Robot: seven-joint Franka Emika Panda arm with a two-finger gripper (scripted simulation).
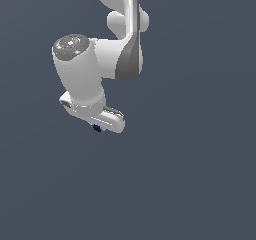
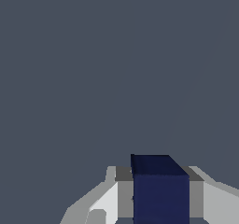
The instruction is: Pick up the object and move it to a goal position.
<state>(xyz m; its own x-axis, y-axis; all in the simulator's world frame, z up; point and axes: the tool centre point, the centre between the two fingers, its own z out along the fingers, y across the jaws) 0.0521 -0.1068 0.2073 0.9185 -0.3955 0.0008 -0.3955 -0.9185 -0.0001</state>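
In the wrist view a dark navy-blue cube [image 2: 160, 190] sits between my two grey fingers [image 2: 124, 195], which press on both of its sides. In the exterior view the white arm reaches down from the top, and the gripper [image 1: 97, 128] shows only a small dark blue bit of the cube [image 1: 96, 128] under the white hand. The gripper is shut on the cube. The fingertips are mostly hidden under the hand in the exterior view.
A plain dark grey-blue surface [image 1: 190, 174] fills both views. No other objects, containers or edges show.
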